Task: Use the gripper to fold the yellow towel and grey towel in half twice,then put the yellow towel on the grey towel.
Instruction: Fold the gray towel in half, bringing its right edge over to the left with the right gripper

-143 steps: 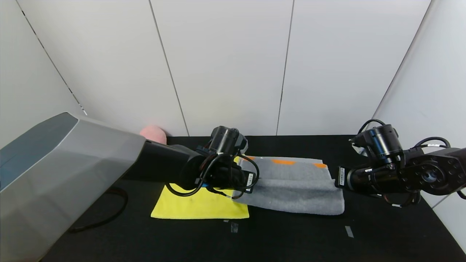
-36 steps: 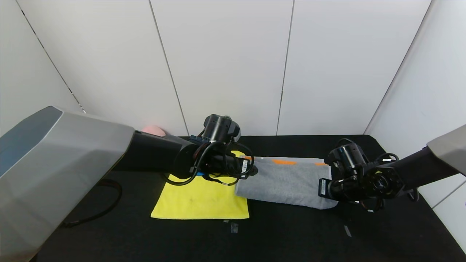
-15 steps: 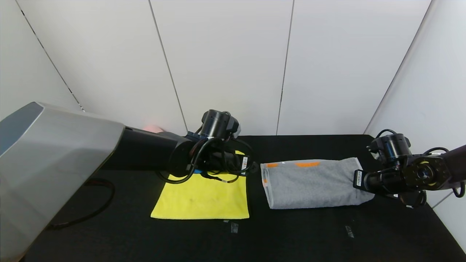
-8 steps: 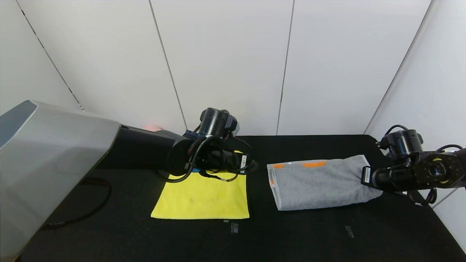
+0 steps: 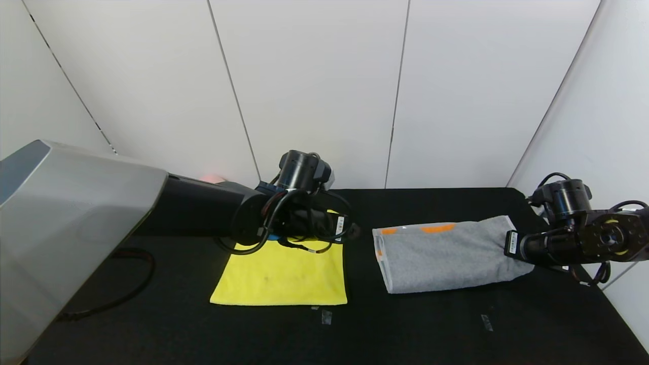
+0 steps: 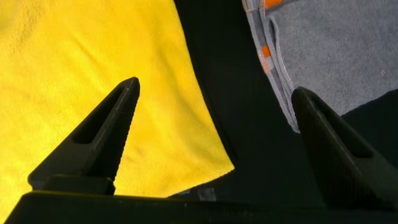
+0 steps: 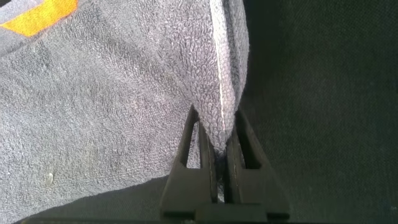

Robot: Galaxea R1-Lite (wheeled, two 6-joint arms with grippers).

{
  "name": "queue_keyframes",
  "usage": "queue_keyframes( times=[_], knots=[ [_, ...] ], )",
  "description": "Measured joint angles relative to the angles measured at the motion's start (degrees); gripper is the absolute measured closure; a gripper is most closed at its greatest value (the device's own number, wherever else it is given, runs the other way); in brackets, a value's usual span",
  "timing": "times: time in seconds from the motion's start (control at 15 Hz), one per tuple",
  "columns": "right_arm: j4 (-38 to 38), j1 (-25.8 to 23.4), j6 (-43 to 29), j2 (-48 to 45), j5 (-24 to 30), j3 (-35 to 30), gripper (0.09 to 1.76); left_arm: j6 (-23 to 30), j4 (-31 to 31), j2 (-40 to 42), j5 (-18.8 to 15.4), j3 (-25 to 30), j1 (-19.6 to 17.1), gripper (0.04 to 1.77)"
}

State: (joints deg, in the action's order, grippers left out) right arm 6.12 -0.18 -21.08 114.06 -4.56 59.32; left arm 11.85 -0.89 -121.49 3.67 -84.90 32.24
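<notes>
Black tabletop (image 5: 436, 324), tape scraps (image 5: 326, 317), perhaps a pink object (image 5: 212, 178) behind.

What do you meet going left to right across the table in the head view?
Yellow towel, with the open left gripper at its far right corner → grey towel → right gripper, jaws shut on the grey towel's right end.

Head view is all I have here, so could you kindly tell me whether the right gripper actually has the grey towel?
Observer: Yes. In the right wrist view the right gripper has its jaws pinched shut on a bunched edge of the grey towel.
Operator: Thank you. And is the left gripper holding anything?
Observer: No. The left gripper is open, one jaw over the yellow towel, the other towards the grey towel, holding nothing.
</notes>
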Motion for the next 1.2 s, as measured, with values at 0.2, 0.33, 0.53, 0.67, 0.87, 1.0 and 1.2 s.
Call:
queue_keyframes(
  times=[0.2, 0.33, 0.53, 0.67, 0.87, 1.0, 1.2],
  knots=[
    [-0.1, 0.3, 0.0, -0.2, 0.0, 0.0, 1.65, 0.0, 0.0, 0.1, 0.0, 0.1, 0.0, 0.09],
    [-0.5, 4.1, 0.1, -1.8, 0.0, 0.4, 1.65, 0.0, 0.0, -0.1, 0.0, 0.2, -0.1, 0.09],
    [-0.7, 8.0, 0.1, -3.2, -0.2, 1.0, 1.65, 0.1, 0.0, 0.3, 0.0, 0.2, -0.2, 0.09],
    [-0.8, 10.3, 0.1, -3.5, -0.3, 1.3, 1.65, 0.1, 0.0, 0.4, -0.1, 0.2, -0.1, 0.09],
    [-0.7, 12.8, 0.0, -3.6, -0.3, 1.7, 1.65, 0.1, 0.0, 0.4, -0.1, 0.2, -0.2, 0.09],
    [-0.7, 13.9, -0.1, -3.7, -0.3, 1.8, 1.65, 0.1, 0.0, 0.4, -0.1, 0.2, -0.3, 0.09],
    [-0.7, 14.7, -0.1, -3.7, -0.3, 1.8, 1.65, 0.1, 0.0, 0.5, 0.0, 0.3, -0.2, 0.09]
  ],
)
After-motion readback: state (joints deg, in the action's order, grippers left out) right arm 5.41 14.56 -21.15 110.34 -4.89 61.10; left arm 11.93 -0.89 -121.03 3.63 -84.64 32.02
